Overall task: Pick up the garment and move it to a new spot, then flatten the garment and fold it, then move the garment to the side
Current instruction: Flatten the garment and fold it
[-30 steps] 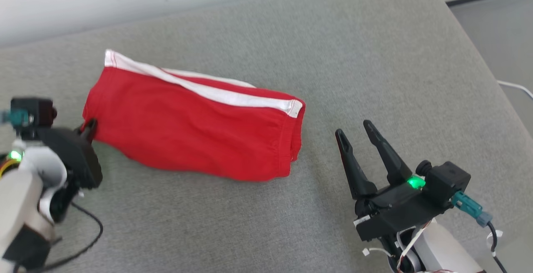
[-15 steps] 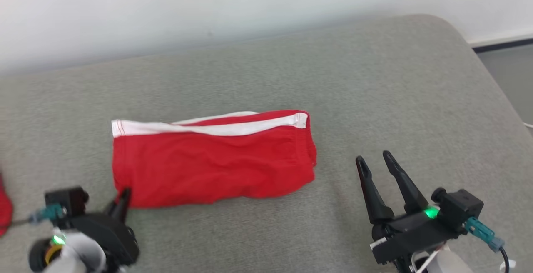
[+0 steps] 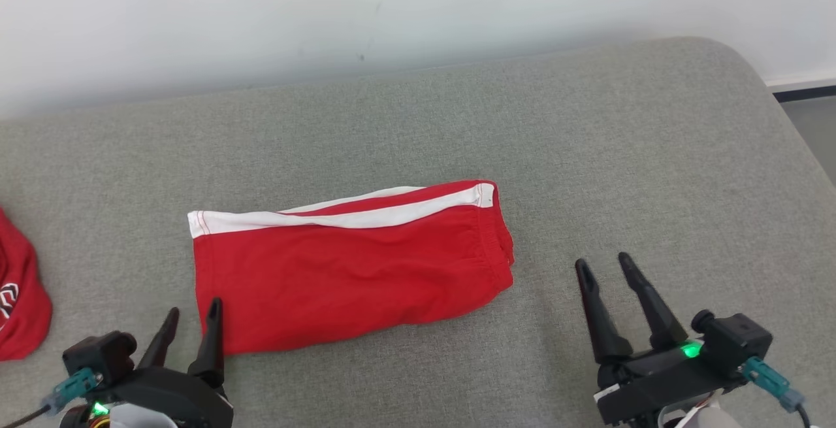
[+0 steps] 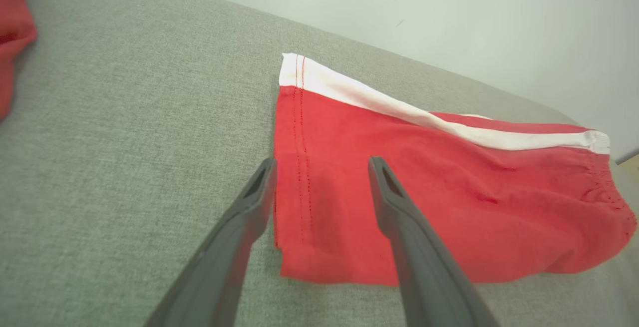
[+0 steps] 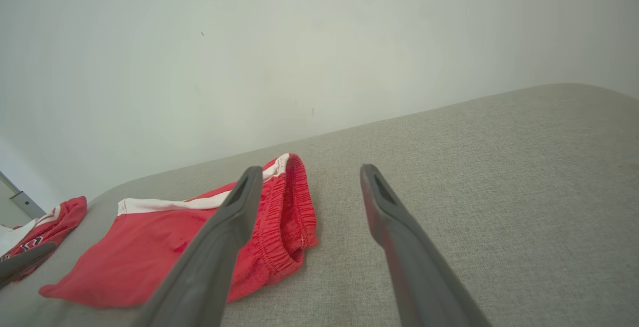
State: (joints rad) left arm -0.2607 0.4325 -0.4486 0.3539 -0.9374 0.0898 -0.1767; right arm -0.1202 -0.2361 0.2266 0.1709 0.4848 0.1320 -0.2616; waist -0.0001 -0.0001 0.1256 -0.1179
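The garment (image 3: 353,264) is a pair of red shorts with a white side stripe, folded into a long rectangle and lying flat on the grey cushion (image 3: 588,153). In the left wrist view the garment (image 4: 424,192) has its hemmed left end under my fingers. My left gripper (image 3: 192,313) stands open at the garment's lower left corner, with nothing between its fingers (image 4: 399,212). Off to the right of the elastic waistband (image 5: 289,207), my right gripper (image 3: 604,270) is open and apart from the cloth.
Another red garment (image 3: 19,310) with white lettering lies at the cushion's far left edge. A pale wall (image 3: 392,10) runs behind the cushion. The cushion's rounded right end drops to the floor (image 3: 813,134).
My left gripper has let go of the garment's left corner and opened. The head camera turned, so the whole picture has shifted. The garment now lies flat.
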